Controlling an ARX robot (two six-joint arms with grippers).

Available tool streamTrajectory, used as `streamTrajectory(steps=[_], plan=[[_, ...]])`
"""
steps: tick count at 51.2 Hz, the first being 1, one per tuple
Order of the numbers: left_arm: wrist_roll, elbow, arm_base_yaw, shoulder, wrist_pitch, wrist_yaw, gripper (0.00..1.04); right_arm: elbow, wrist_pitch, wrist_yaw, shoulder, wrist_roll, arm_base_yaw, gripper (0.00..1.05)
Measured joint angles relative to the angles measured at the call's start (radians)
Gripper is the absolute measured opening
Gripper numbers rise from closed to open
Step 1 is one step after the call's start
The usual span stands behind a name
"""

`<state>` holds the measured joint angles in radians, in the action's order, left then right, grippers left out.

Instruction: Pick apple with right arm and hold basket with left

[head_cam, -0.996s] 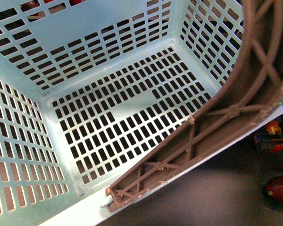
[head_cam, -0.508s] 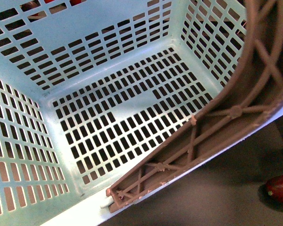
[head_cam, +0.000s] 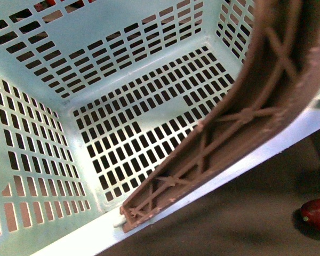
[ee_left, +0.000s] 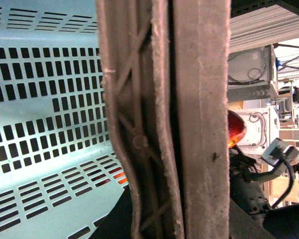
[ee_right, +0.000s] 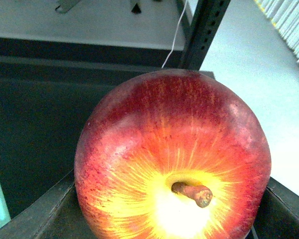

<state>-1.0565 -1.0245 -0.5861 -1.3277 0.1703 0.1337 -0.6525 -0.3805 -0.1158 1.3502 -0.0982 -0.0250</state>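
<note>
The basket (head_cam: pixel 48 64) fills the front view, tilted, with its brown handle (head_cam: pixel 245 117) slanting across its near rim. Whether the left end effector is clenched cannot be told; its camera shows mainly that handle, close up. Outside the basket, the right end effector (ee_right: pixel 169 219) grasps the apple (ee_right: pixel 174 149) between its dark fingers (ee_right: pixel 37 214). Right of the basket, a maroon fruit (head_cam: pixel 317 213) lies on the dark worktop (head_cam: pixel 229 224).

basket (head_cam: pixel 64 104) left | handle (head_cam: pixel 245 117) across its near rim | fruit (head_cam: pixel 317 213) right

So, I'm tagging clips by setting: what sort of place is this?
Likely a lab or workshop with a mock shop setup: a shopping basket, an apple, and white machines in the background.
</note>
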Motion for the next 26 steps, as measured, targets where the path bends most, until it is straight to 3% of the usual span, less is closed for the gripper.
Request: streamTrajectory(steps=[9, 15, 26], plan=[[0.003, -0.002, -0.003, -0.003, 0.0, -0.004, 0.17, -0.033, 0.008, -0.053, -0.087, 0.014, -0.142, 0.78], [0.001, -0.002, -0.003, -0.003, 0.0, -0.001, 0.17, -0.034, 0.009, -0.091, -0.11, 0.016, -0.176, 0.78], [0.004, -0.002, -0.002, -0.003, 0.0, -0.008, 0.17, -0.023, 0.051, -0.048, -0.141, 0.051, -0.272, 0.78]])
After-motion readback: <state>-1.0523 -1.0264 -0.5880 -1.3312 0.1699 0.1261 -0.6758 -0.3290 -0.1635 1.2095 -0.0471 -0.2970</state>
